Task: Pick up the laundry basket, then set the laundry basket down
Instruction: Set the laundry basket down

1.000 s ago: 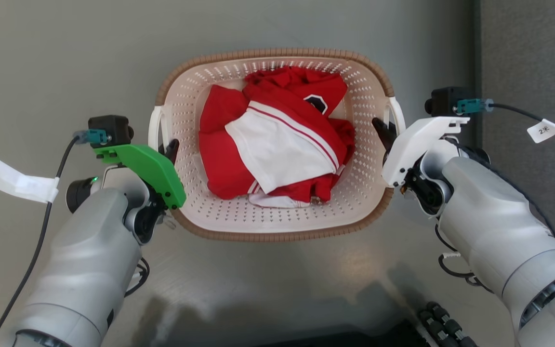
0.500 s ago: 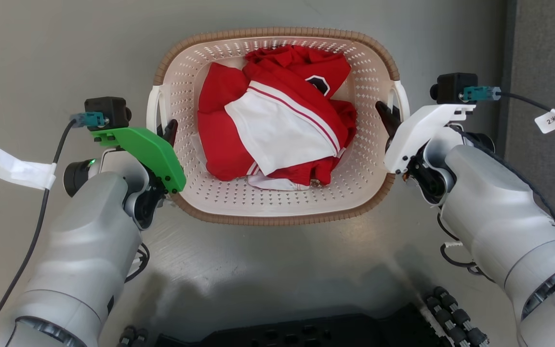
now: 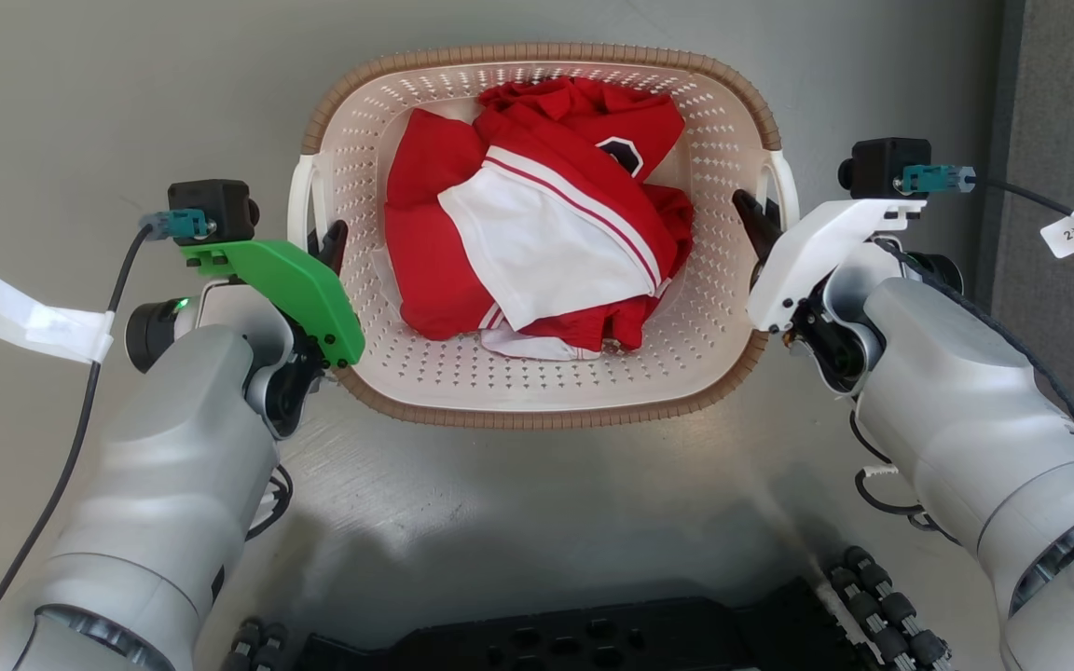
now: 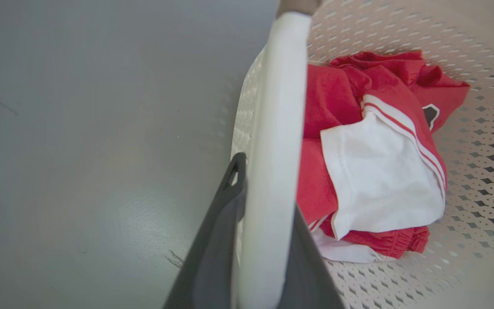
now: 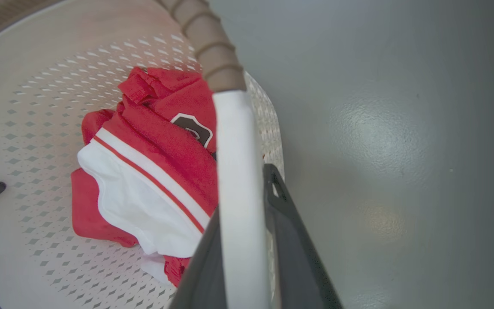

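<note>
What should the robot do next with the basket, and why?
Probably open both grippers together and let go of the handles. The left gripper clamps the left handle and the right gripper the right handle of the laundry basket; both arms have just lowered it.

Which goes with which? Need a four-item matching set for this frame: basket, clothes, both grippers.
1. cream perforated plastic laundry basket with brown woven-look rim
2. crumpled red-and-white cloth garment
3. left gripper
4. right gripper

A. closed on a handle, under white cover
B. heaped inside
C. gripped at both sides
D. closed on a handle, under green cover

Pairs: 1-C, 2-B, 3-D, 4-A
</note>
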Controlling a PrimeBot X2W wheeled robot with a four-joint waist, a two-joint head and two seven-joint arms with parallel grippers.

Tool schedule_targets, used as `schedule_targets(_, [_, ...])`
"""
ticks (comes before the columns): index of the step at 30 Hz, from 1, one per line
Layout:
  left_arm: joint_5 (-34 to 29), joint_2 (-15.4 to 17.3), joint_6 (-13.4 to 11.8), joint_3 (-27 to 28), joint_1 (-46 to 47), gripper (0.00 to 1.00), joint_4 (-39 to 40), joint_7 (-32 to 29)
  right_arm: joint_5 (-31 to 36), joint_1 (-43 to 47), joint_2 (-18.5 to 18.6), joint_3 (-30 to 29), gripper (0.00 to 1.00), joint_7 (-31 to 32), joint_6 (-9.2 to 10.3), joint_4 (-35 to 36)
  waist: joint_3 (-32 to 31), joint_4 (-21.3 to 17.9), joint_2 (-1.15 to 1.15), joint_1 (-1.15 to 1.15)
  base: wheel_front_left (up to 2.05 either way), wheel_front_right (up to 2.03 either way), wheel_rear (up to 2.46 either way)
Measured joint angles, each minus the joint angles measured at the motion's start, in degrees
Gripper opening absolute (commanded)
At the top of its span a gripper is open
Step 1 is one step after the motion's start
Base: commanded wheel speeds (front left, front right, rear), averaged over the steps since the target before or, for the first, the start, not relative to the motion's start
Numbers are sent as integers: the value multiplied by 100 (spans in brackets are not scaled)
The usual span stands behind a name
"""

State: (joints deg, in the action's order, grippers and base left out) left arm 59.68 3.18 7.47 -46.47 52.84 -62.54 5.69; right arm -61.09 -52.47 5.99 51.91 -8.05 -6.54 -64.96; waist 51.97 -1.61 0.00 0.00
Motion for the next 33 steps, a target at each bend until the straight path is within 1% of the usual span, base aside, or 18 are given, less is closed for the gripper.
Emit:
schedule_targets(4, [13, -4, 0, -20, 1, 0, -12, 2, -2, -16, -5, 9, 0, -32, -1, -36, 21, 1, 0, 0, 0, 0, 0])
schedule_targets(5, [13, -8, 0, -22, 1, 36, -15, 32, -13, -22, -11, 7, 0, -46, -3, -53, 25, -1, 0, 0, 0, 0, 0])
schedule_targets(6, [18, -10, 0, -18, 3, 78, -16, 51, -51, -26, -20, 0, 0, -48, -11, -79, 28, -4, 0, 0, 0, 0, 0])
schedule_targets(7, [58, -11, 1, -10, 10, 100, -13, 52, -91, -26, -31, -7, 15, -46, -15, -129, 31, -7, 0, 0, 0, 0, 0])
schedule_targets(8, [107, -16, 1, -10, 15, 100, -14, 51, -125, -25, -41, -12, 67, -22, -15, -196, 33, -9, 0, 0, 0, 0, 0])
schedule_targets(9, [125, -22, 1, -10, 15, 100, -13, 51, -155, -25, -42, -31, 100, -14, -16, -261, 34, -12, 0, 0, 0, 0, 0])
schedule_targets(11, [157, -30, 1, -10, 16, 100, -10, 51, -186, -25, -31, -75, 100, 2, -53, -332, 33, -16, 0, 0, 0, 0, 0])
schedule_targets(28, [264, -35, 1, -158, 49, 100, -33, 52, -201, -116, -68, -51, 100, -52, -58, -408, 3, -12, 0, 0, 0, 0, 0])
schedule_targets(33, [263, -35, 1, -207, 74, 100, -37, 152, -202, -114, -74, -33, 100, -101, -58, -439, -79, -12, 0, 0, 0, 0, 0])
